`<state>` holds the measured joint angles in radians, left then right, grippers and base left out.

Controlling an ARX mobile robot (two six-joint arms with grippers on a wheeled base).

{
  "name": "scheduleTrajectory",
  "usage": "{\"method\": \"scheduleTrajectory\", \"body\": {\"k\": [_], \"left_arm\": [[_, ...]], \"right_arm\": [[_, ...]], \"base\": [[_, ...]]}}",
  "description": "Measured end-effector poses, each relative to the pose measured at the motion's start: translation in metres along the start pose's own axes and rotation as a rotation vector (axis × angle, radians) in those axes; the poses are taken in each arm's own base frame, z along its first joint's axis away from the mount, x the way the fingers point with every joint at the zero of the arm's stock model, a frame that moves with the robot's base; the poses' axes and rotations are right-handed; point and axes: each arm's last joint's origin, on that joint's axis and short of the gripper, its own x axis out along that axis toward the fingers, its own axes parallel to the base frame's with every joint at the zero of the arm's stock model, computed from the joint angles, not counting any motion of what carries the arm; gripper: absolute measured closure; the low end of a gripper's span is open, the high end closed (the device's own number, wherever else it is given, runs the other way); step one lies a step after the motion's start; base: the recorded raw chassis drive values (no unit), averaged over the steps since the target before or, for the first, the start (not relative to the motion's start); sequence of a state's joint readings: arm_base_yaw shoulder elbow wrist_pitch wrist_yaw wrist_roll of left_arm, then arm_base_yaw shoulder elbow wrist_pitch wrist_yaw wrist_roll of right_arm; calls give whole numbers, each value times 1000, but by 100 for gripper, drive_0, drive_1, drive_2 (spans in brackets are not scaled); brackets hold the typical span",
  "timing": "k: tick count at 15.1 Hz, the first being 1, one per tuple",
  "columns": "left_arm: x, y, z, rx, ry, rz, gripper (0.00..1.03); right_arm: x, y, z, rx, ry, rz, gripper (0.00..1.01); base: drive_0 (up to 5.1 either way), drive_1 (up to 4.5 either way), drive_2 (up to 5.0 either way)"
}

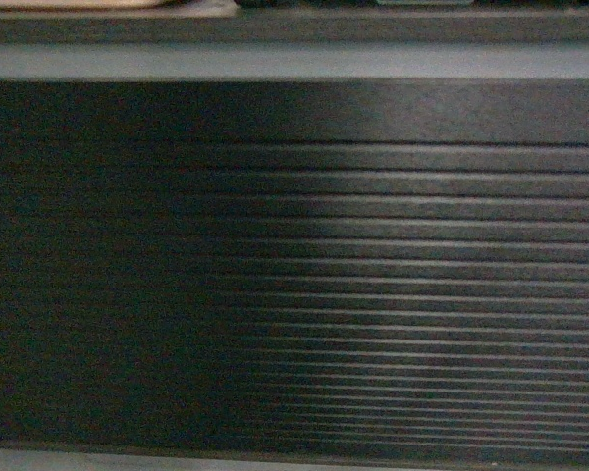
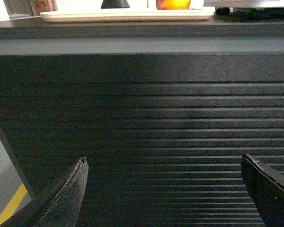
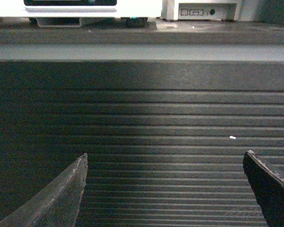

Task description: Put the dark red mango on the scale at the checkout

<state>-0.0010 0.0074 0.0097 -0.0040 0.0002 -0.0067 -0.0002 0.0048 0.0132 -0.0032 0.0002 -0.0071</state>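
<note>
Left hand [image 2: 163, 194]: fingers spread wide, nothing between them. Right hand [image 3: 165, 191]: same, wide apart, nothing held.

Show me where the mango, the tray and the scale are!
dark red mango [image 2: 173, 4]: left wrist view, on its orange skin at the top edge.
beige tray [image 2: 85, 17]: left wrist view, on its front rim.
scale [image 3: 92, 8]: right wrist view, on its white front.

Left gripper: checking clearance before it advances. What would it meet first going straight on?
Most likely the dark ribbed front panel of the checkout counter, filling the view between the open left gripper fingers; distance is unclear.
</note>
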Motion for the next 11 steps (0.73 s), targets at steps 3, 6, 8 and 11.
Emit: {"method": "scheduleTrajectory", "body": {"k": [3,6,8,11], "left_arm": [[0,0,0,4,0,0,5],[0,0,0,7,0,1,5],[0,0,0,7,-1,2,5],[0,0,0,7,0,1,5]], "right_arm": [[0,0,0,0,0,0,3],[0,0,0,-2,0,1,3],[0,0,0,-1,0,1,3],[0,0,0,0,0,0,3]], "base": [[0,0,0],[0,0,0],[0,0,0],[0,0,0]]}}
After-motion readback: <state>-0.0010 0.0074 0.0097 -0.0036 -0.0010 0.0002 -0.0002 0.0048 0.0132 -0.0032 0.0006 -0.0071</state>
